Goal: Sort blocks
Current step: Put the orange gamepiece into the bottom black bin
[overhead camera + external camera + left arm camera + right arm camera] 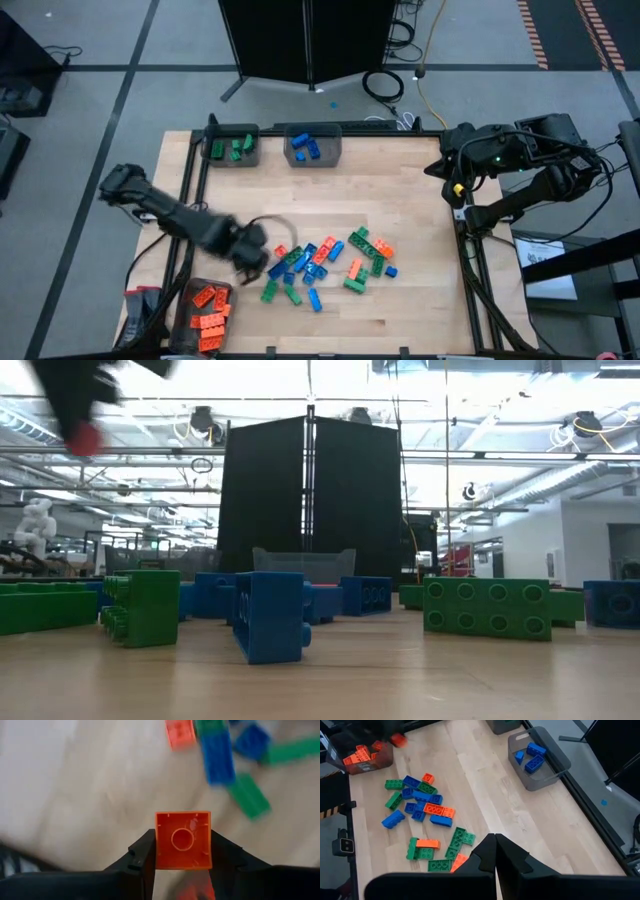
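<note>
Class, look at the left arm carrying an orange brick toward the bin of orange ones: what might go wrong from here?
1. The left hand pinches the small orange brick only by its sides; it may slip out mid-carry.
2. The orange bin sits at the table's edge; a late release could drop the brick outside it.

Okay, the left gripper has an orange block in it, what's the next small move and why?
Probably carry it on toward the bin with orange blocks at the table's near left corner, then open over it. The left gripper is shut on a small orange block, and in the high view it sits between the mixed pile and that bin. The other bins hold green and blue blocks. The right gripper waits shut.
</note>
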